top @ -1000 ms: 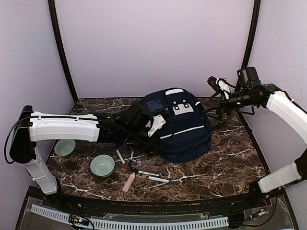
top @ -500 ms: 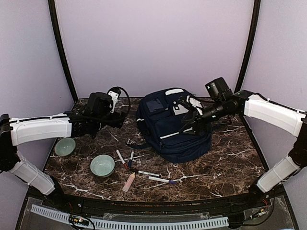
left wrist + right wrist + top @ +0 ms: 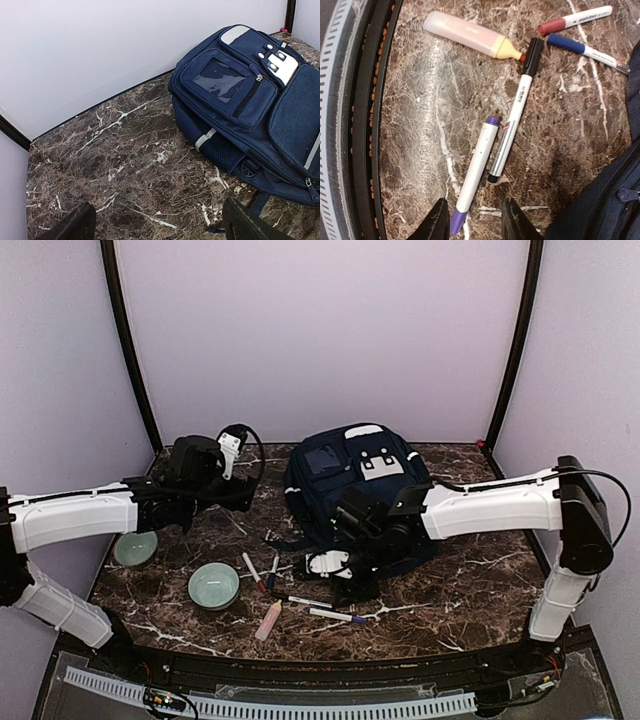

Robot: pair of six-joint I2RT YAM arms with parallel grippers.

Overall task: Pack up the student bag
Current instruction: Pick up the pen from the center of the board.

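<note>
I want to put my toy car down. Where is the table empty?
Bare marble lies right of the student bag, toward the right wall, and left of it by the back wall. Pens and a bottle crowd the front of the bag; two bowls sit front-left.

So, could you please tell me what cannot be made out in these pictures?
Student bag: its near side, top view, hidden behind the right arm; left wrist view's frame edge cuts it off.
Right end effector: right wrist view's bottom edge cuts its fingers short.
Black-capped marker: right wrist view, printing too small to read.
</note>
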